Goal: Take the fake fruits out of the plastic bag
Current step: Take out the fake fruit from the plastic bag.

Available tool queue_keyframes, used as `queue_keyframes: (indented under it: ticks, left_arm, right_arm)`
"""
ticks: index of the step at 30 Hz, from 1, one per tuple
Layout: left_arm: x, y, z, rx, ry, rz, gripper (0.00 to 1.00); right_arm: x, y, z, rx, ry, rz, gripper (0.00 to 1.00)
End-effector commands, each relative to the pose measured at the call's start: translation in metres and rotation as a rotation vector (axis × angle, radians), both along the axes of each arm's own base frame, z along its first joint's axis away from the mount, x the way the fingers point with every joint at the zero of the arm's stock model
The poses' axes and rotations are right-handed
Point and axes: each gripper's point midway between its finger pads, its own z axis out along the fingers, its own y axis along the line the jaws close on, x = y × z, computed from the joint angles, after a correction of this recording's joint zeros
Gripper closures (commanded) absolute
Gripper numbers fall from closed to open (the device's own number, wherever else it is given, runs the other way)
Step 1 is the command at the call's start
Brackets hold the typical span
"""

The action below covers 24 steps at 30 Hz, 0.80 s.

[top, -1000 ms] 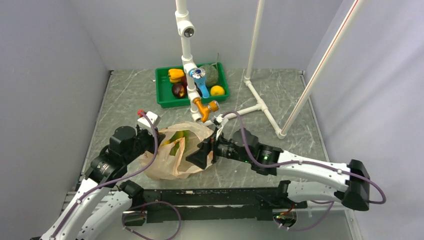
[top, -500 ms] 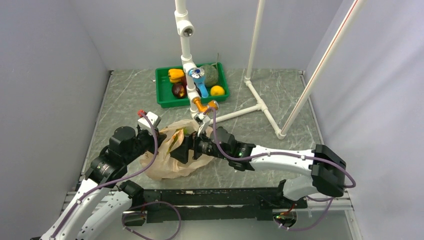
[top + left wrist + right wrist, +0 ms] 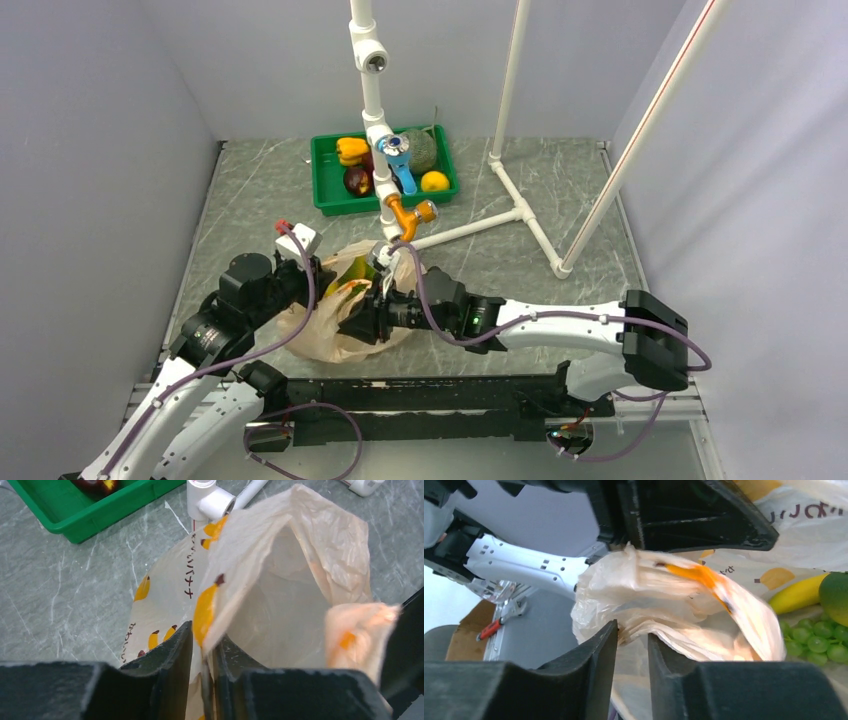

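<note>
The plastic bag (image 3: 322,328) lies crumpled between the two arms, peach-beige with yellow banana prints (image 3: 205,610). My left gripper (image 3: 202,637) is at the bag's left rim, its jaws a little apart. The film runs between them along the right finger and stays clear of the left one. My right gripper (image 3: 631,632) reaches into the bag mouth from the right. Its jaws are narrowed on a bunched fold of film (image 3: 659,625). Inside the bag lie a green bunch of grapes (image 3: 819,636), a yellow-green round fruit (image 3: 835,596) and a banana (image 3: 796,594).
A green tray (image 3: 328,200) at the back holds a maroon fruit (image 3: 357,180), a yellow pepper (image 3: 351,149), a netted melon (image 3: 420,150) and a yellow round fruit (image 3: 434,181). A white pipe post (image 3: 372,100) with clamps rises just behind the bag. Pipe legs (image 3: 520,210) cross the table at right.
My right arm has pushed left into the bag mouth and its jaws have gone from wide open to narrow on the film. The left jaws have eased apart.
</note>
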Motion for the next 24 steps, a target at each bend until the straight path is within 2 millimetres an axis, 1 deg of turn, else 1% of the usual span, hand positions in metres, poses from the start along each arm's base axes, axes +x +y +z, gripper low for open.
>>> queue_keyframes:
  ticks: [1, 3, 4, 5, 8, 9, 12, 13, 15, 16, 19, 20, 21, 23, 24]
  left_arm:
    - [0.003, 0.003, 0.017, -0.071, 0.025, 0.082, 0.62]
    - [-0.004, 0.009, 0.019, -0.107, 0.112, 0.144, 0.48]
    - [-0.01, 0.017, 0.015, -0.112, 0.174, 0.203, 0.41]
    - [-0.017, 0.022, 0.017, -0.122, 0.204, 0.234, 0.32]
    - [-0.039, 0.033, 0.04, -0.186, 0.225, 0.264, 0.06]
    - [-0.046, 0.036, 0.051, -0.221, 0.213, 0.266, 0.01]
    - [-0.068, 0.048, 0.077, -0.329, 0.209, 0.302, 0.01]
    - [-0.074, 0.053, 0.081, -0.363, 0.228, 0.335, 0.01]
    - [-0.086, 0.062, 0.08, -0.422, 0.304, 0.417, 0.01]
    - [-0.093, 0.062, 0.078, -0.447, 0.346, 0.426, 0.01]
    - [-0.111, 0.049, 0.077, -0.534, 0.414, 0.354, 0.01]
    - [-0.116, 0.042, 0.076, -0.556, 0.426, 0.307, 0.01]
    - [-0.122, 0.035, 0.082, -0.579, 0.394, 0.228, 0.01]
    - [-0.128, 0.024, 0.081, -0.574, 0.359, 0.115, 0.01]
    - [-0.128, 0.021, 0.077, -0.562, 0.352, 0.087, 0.01]
  right_arm:
    - [0.01, -0.007, 0.037, 0.009, -0.23, -0.07, 0.79]
    - [0.016, -0.011, 0.037, -0.026, -0.306, -0.101, 0.91]
    - [0.019, -0.013, 0.04, -0.034, -0.344, -0.116, 0.95]
    - [0.021, -0.013, 0.042, -0.041, -0.383, -0.117, 0.99]
    - [0.014, -0.007, 0.05, -0.053, -0.493, -0.07, 1.0]
    - [0.009, -0.003, 0.05, -0.061, -0.527, -0.052, 1.0]
    - [-0.004, 0.009, 0.044, -0.089, -0.606, 0.002, 1.0]
    - [-0.006, 0.013, 0.042, -0.099, -0.618, 0.003, 1.0]
    - [-0.006, 0.018, 0.039, -0.114, -0.629, -0.015, 1.0]
    - [-0.005, 0.02, 0.038, -0.117, -0.62, -0.026, 1.0]
    - [-0.006, 0.024, 0.034, -0.11, -0.594, -0.031, 1.0]
    - [-0.007, 0.025, 0.034, -0.106, -0.585, -0.031, 1.0]
    - [-0.008, 0.026, 0.032, -0.104, -0.578, -0.026, 1.0]
    - [-0.013, 0.027, 0.033, -0.091, -0.569, -0.005, 1.0]
    - [-0.015, 0.027, 0.034, -0.083, -0.569, 0.004, 1.0]
